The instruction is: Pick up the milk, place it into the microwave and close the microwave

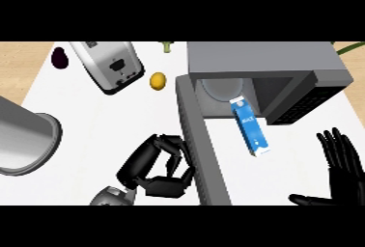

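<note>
Black left hand [153, 166], fingers curled against the open microwave door [202, 144]. Right hand [341, 166] rests open at right edge, fingers straight up. Milk carton [250, 129] lies at the microwave [267, 67] opening, tipped outward.

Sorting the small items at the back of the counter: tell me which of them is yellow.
The lemon, lying between the toaster and the open microwave door. The other small item, at the far left corner beside the toaster, is a dark purple eggplant.

Milk carton [249, 129] at open microwave [285, 72]
</note>
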